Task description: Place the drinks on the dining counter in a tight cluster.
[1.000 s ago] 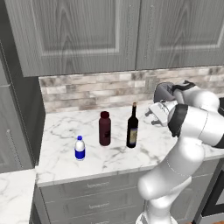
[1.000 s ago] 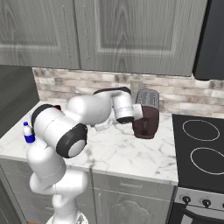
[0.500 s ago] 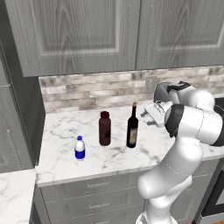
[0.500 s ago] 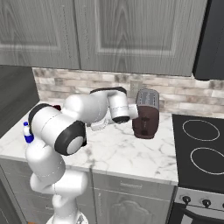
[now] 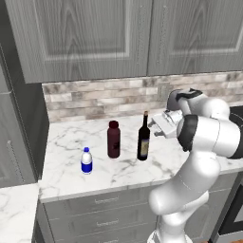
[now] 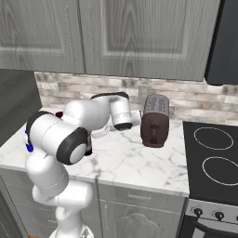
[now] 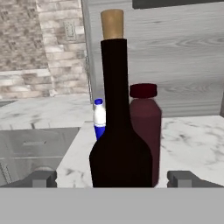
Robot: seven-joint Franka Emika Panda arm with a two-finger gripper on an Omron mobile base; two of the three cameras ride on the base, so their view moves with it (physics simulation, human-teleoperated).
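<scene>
All three drinks stand on a marble worktop (image 5: 66, 137) with grey drawers and a brick backsplash. The tall dark wine bottle (image 5: 144, 137) (image 7: 118, 131) with a cork fills the middle of the hand view. Behind it are the squat maroon bottle (image 5: 113, 140) (image 7: 146, 127) and the small water bottle (image 5: 86, 161) (image 7: 99, 120) with a blue label. My gripper (image 5: 159, 126) (image 7: 113, 178) is open, just right of the wine bottle, with one fingertip on each side of its upper body and not touching it. I cannot make out the dining counter for certain.
A dark red toaster (image 6: 155, 122) stands by the backsplash to the arm's right, and a black stove top (image 6: 214, 153) lies beyond it. Grey wall cabinets (image 5: 95, 33) hang overhead. A lower strip of white marble (image 5: 14, 209) shows at the far left.
The gripper has moved left along the worktop toward the wine bottle. The bottles have not moved.
</scene>
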